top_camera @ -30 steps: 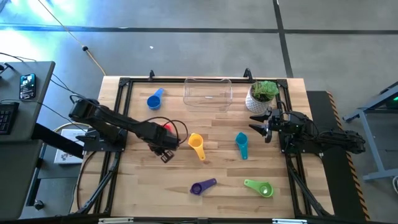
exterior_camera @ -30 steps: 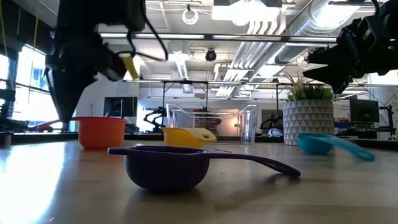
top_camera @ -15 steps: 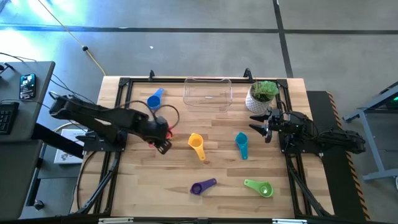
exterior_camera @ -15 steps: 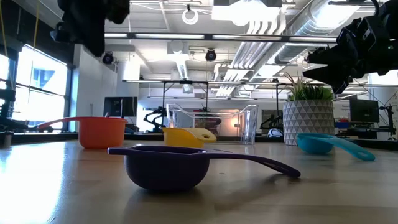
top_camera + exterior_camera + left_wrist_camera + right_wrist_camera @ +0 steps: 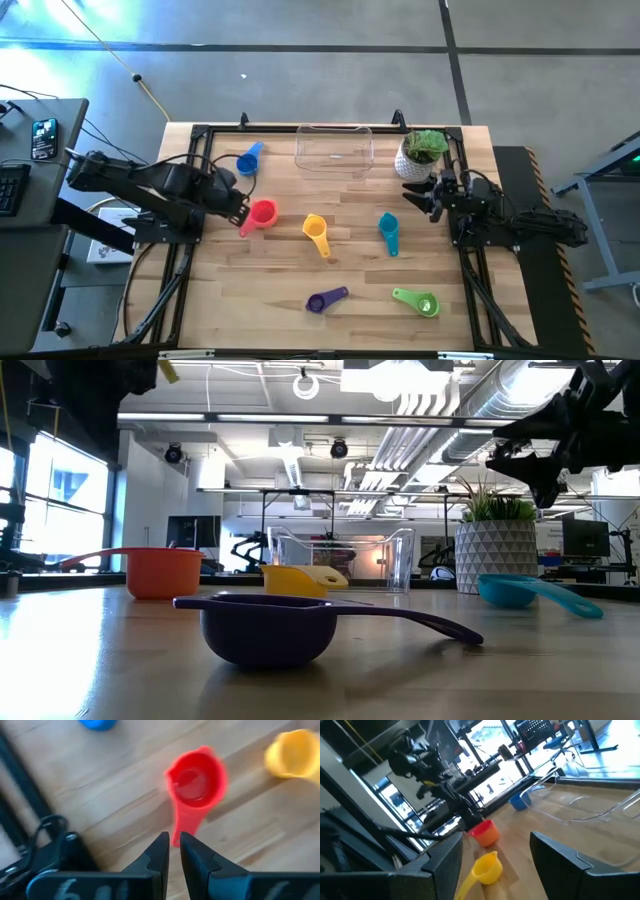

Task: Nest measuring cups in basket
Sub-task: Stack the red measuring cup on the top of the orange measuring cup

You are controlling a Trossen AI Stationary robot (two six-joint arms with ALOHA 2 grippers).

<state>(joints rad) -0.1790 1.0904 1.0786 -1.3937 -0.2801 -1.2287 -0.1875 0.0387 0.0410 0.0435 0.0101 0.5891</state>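
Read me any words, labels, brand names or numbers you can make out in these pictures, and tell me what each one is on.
No text can be read in any view.
The measuring cups, such as the red cup and the purple cup, show no legible size markings.
Pale marks on the left gripper body in the left wrist view are too blurred to read.
The basket and the plant pot carry no label.

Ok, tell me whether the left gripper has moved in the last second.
Yes. In the high view the left gripper has pulled back toward the table's left edge, away from the yellow cup, uncovering the red cup.
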